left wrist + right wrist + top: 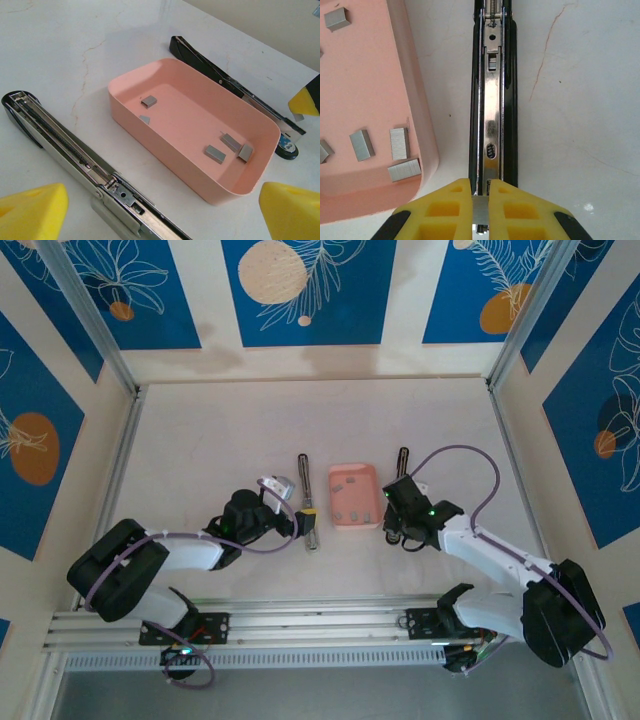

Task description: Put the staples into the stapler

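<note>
Gripping a block of staples over the stapler

White marbled table [200,440] bears a shallow, glossy pink tray [150,134] with rounded corners. The slim black bar [189,51] lies right of it, the silver-grey sprung rail [65,142] left. Right gripper [480,192] pinches a block of staples above the bar's near end; left gripper [161,216] gapes near the rail. Small grey staples [215,154] lie scattered inside the tray.

most of the staples [215,154] lie in the tray [165,147]; the stapler rail [305,490] lies just left of it, the stapler bar [403,458] just right.
</note>
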Controlling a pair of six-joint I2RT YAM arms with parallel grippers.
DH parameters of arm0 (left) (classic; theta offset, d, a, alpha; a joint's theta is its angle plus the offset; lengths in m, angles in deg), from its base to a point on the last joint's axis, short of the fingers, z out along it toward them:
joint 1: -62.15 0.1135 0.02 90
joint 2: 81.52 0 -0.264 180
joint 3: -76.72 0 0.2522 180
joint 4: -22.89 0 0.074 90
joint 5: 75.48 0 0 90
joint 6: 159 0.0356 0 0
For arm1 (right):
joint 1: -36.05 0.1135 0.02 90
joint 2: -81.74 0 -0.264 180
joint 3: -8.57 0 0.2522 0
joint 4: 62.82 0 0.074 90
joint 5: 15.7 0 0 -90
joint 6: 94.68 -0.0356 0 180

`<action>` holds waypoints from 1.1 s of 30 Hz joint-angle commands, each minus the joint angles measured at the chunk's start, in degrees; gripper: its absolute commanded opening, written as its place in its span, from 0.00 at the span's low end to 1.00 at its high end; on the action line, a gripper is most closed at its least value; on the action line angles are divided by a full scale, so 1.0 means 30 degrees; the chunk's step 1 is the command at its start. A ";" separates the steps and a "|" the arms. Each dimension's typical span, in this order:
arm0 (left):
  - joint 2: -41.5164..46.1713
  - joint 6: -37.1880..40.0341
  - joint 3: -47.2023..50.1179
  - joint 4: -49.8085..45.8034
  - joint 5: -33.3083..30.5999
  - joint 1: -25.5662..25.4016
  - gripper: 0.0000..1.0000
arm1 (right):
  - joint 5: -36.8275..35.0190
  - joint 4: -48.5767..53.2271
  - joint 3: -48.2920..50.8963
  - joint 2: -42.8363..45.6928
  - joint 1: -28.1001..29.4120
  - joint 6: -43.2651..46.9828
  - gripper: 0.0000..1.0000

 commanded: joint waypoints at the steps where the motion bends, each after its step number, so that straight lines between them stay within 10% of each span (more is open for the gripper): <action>1: -0.0179 -0.0076 -0.0201 0.0088 -0.0067 -0.0226 0.97 | -0.0145 0.0752 0.0422 0.0403 -0.0282 0.0195 0.13; 33: -0.0239 -0.0192 -0.0232 0.0025 -0.0051 -0.0229 0.97 | 0.0979 -0.0289 0.0770 0.0389 -0.0593 0.1082 0.13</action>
